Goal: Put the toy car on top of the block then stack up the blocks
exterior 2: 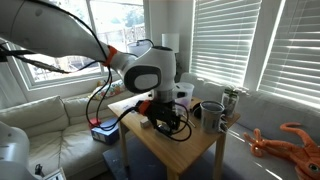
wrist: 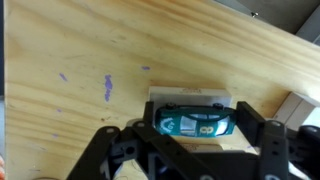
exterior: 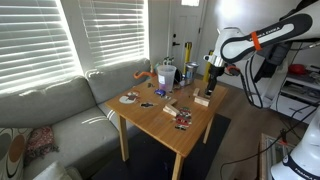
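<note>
In the wrist view my gripper (wrist: pixel 205 128) is shut on a teal toy car (wrist: pixel 196 122), one finger at each end of it. The car sits right over a pale tan wooden block (wrist: pixel 190 97) on the wooden table (wrist: pixel 80 50); I cannot tell whether it rests on the block. A second pale block (wrist: pixel 298 106) shows at the right edge. In an exterior view the gripper (exterior: pixel 210 88) hangs low over the block (exterior: pixel 201 100) near the table's far edge, and another small block (exterior: pixel 170 107) lies mid-table. In an exterior view the gripper (exterior 2: pixel 160 112) hides the car.
A round white plate (exterior: pixel 129 98) and cups stand along the window side of the table, and an orange toy lies on the sofa. Small items (exterior: pixel 181 121) lie near the front. A grey sofa (exterior: pixel 60 105) is beside the table. Purple marks (wrist: pixel 107 88) are on the wood.
</note>
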Controlling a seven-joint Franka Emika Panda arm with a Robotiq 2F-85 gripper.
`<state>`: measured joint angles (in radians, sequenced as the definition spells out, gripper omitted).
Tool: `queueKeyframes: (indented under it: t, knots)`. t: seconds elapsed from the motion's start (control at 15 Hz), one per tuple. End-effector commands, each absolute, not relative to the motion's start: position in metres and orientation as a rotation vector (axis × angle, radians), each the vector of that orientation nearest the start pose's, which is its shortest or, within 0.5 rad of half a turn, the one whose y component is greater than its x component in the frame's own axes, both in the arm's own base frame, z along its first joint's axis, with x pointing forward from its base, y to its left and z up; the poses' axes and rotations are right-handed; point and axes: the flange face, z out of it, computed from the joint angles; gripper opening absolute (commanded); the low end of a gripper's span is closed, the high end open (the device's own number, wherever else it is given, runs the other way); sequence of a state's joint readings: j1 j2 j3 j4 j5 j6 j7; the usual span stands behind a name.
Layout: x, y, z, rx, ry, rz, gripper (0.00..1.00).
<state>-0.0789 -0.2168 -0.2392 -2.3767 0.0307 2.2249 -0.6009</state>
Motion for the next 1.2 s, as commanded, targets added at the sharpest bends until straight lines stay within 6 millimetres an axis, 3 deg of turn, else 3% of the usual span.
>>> queueKeyframes:
  t: [0.0, 0.53, 0.6, 0.67, 0.8, 1.13]
  knots:
    - [0.4395, -0.1496, 0.4157, -3.080, -0.400, -0.099, 0.56]
    - [0.4434, -0.1502, 0.4127, -3.085, -0.396, -0.094, 0.56]
    - [0.4437, -0.1499, 0.4127, -3.087, -0.393, -0.092, 0.61]
    - [0.4441, -0.1499, 0.4126, -3.090, -0.390, -0.089, 0.95]
    - [0.4446, -0.1498, 0.4122, -3.092, -0.389, -0.086, 1.00]
    - [0.4464, -0.1491, 0.4105, -3.100, -0.388, -0.071, 1.00]
